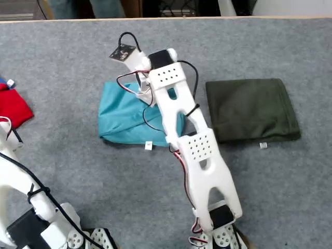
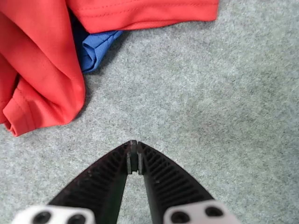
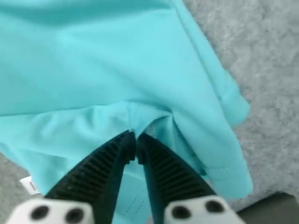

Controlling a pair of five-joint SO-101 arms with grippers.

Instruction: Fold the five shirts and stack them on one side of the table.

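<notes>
where the right gripper (image 3: pixel 135 138) pinches it shut, teal shirt (image 3: pixel 117 60): likely soft, light, limp; take at hem. left gripper (image 2: pixel 134 150) closed, empty.

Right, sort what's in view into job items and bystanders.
Job: teal shirt, pinched in the right tool; folded dark green shirt; red shirt; blue shirt peeking from under it; left tool, shut.
Just there: grey table covering; pale table edge.
</notes>
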